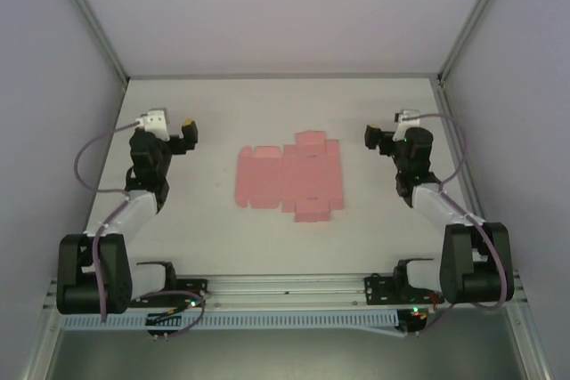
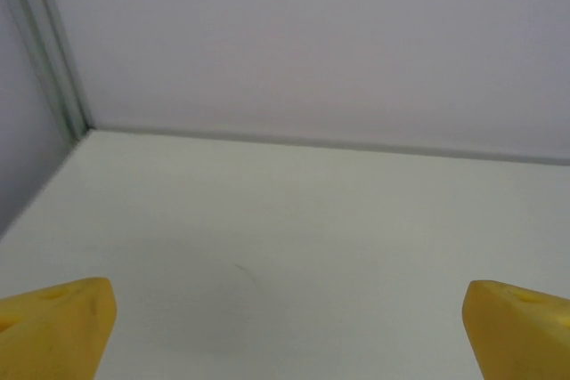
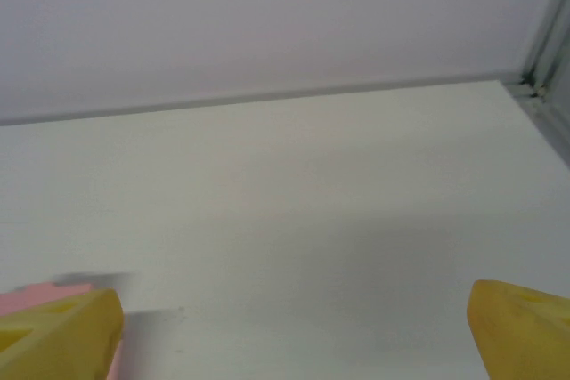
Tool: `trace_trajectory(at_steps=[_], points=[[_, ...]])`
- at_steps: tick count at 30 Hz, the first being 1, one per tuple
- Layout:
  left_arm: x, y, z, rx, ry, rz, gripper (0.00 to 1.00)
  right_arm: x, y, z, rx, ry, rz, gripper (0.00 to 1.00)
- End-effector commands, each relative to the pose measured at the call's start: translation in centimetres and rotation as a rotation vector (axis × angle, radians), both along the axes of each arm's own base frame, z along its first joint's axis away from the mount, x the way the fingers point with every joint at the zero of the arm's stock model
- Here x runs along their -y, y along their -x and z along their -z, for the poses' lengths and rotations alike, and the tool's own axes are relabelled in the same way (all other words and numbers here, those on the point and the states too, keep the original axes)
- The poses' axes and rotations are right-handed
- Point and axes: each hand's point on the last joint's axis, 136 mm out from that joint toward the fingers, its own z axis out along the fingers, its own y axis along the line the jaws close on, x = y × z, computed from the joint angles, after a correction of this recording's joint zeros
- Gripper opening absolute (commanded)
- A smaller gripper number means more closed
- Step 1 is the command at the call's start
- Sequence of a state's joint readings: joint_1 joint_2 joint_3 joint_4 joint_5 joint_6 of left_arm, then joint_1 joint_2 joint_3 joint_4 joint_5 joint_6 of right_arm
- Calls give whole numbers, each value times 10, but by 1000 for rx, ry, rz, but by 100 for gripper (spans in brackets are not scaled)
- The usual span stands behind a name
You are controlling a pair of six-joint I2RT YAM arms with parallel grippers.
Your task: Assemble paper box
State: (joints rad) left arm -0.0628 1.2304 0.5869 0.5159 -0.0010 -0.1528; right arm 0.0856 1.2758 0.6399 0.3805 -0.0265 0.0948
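In the middle of the surface (image 1: 267, 100), the paper box (image 1: 289, 175) lay as a flat pink cut-out sheet, with nothing folded up yet as far as I could tell. So I'd call the assembly basically unstarted.

The relation that mattered: the sheet sat between the two arms. It was off to the right of the left end effector (image 1: 190, 131) and off to the left of the right end effector (image 1: 369, 137). Both pointed toward the far wall from their own side edges of the surface, and neither touched the sheet.

The sheet's long axis looked like it ran side to side, left edge to right edge, with the shorter flaps sticking out toward the far and near edges.

The right one was nearer, just beside the sheet's right end. Its wrist camera even caught a sliver of pink (image 3: 36, 295) behind its left fingertip. The left one stood well apart from the sheet's left end.

Both had their jaws spread wide with nothing between them, as seen from the left wrist (image 2: 285, 335) and the right wrist (image 3: 289, 335).

My guess is the right arm had the shorter reach for a first fold.
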Motion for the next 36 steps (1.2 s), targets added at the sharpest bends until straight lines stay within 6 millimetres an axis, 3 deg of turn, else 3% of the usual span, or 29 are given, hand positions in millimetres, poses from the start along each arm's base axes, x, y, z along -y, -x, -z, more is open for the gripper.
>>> trace_trajectory(at_steps=[1, 4, 7, 9, 11, 16, 21, 23, 29, 36], points=[[43, 13, 38, -241, 179, 119, 100, -37, 17, 25, -283, -127, -35, 96], [72, 18, 46, -302, 224, 199, 100, -97, 26, 36, -420, -235, -186, 89], [85, 19, 58, -368, 244, 219, 100, -152, 33, 48, -486, -340, -342, 83], [92, 21, 69, -417, 258, 241, 100, -179, 37, 62, -533, -363, -418, 77], [98, 23, 82, -469, 263, 263, 100, -191, 38, 81, -597, -376, -439, 73], [119, 32, 109, -576, 296, 349, 100, -174, 39, 147, -750, -329, -294, 65], [144, 45, 126, -650, 334, 458, 100, -159, 54, 185, -829, -273, -235, 62], [151, 49, 131, -672, 347, 485, 100, -152, 58, 192, -838, -257, -212, 56], [179, 59, 142, -712, 410, 602, 100, -148, 67, 199, -843, -302, -216, 56], [196, 65, 157, -761, 418, 646, 96, -149, 67, 199, -829, -344, -221, 55]])
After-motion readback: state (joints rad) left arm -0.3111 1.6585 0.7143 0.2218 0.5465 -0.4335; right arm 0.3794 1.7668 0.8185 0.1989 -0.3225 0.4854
